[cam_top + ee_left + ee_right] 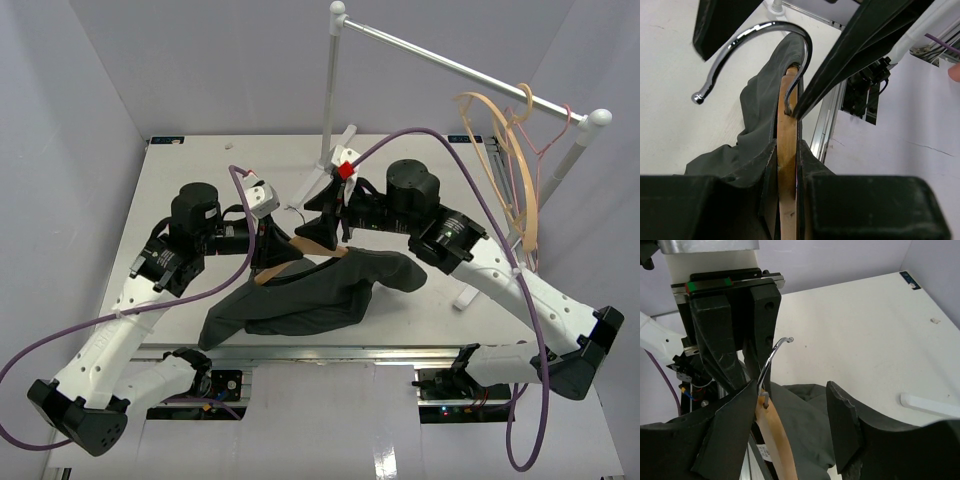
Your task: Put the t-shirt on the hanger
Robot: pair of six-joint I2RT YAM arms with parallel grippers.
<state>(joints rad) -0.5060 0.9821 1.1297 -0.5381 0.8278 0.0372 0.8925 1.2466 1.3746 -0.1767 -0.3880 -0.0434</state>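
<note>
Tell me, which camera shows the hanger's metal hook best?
The left wrist view: the hook looms large there, its full chrome curve and ball tip clear above the wooden hanger. The right wrist view shows it as a thin sliver; from the top view it is barely a wire.

No text, brand, number or sign is readable in any view. The small blue sticker (910, 280) at a corner of the white table (865, 330) is too small to read.
</note>
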